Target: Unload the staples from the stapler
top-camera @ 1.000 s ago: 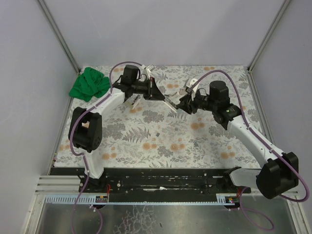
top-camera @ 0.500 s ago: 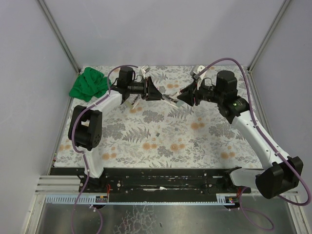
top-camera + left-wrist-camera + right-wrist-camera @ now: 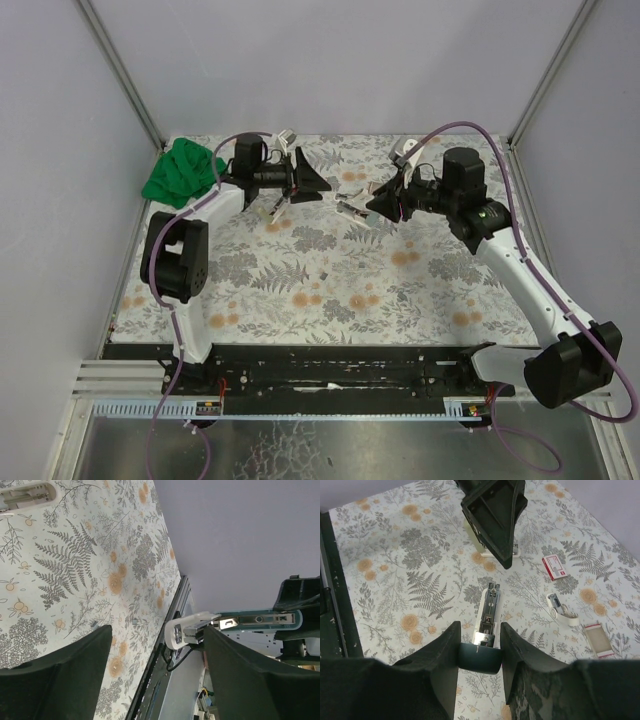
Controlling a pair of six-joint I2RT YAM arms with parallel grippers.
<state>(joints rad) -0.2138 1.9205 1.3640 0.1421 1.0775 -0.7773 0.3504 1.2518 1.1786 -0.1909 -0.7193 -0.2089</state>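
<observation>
The left gripper (image 3: 308, 172) had spread its fingers and drawn back, clear of the stapler (image 3: 488, 611). The right gripper (image 3: 479, 642) still pinched the stapler's teal end between its fingers.

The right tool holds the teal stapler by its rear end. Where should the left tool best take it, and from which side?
Probably its free front end, head-on, fingers across the narrow rail: the right tool grips the teal stapler at the rear, and the rail points roughly toward the open left tool.
</observation>
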